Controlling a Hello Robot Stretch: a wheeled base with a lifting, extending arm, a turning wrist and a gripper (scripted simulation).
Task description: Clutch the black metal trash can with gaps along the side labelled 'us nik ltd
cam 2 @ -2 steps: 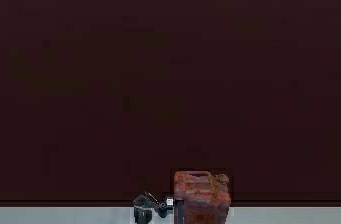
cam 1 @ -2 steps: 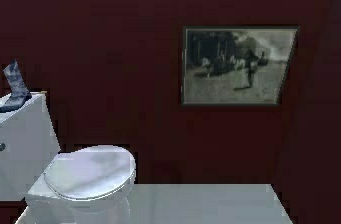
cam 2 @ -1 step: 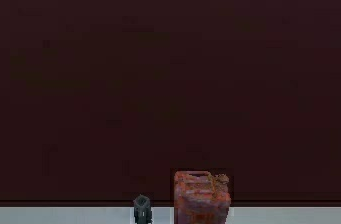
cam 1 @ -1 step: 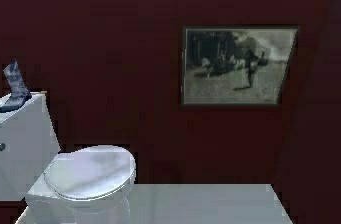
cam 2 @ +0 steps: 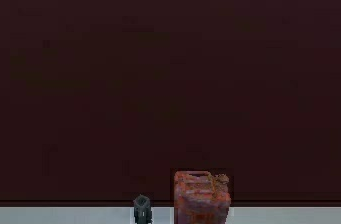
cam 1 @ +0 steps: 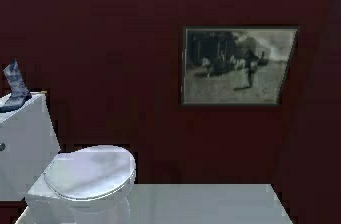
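Note:
A rust-red boxy container [cam 2: 201,197] with a handle-like top stands on the pale floor against the dark red wall, at the arm side view's bottom just right of the middle. A small dark upright thing [cam 2: 142,208] stands left of it at the bottom edge; I cannot tell what it is.
A white toilet [cam 1: 83,180] with its lid down stands at the forward view's lower left, and a small blue-grey object [cam 1: 15,85] rests on its tank. A framed picture [cam 1: 240,65] hangs on the dark red wall. Pale floor [cam 1: 218,205] stretches to the right of the toilet.

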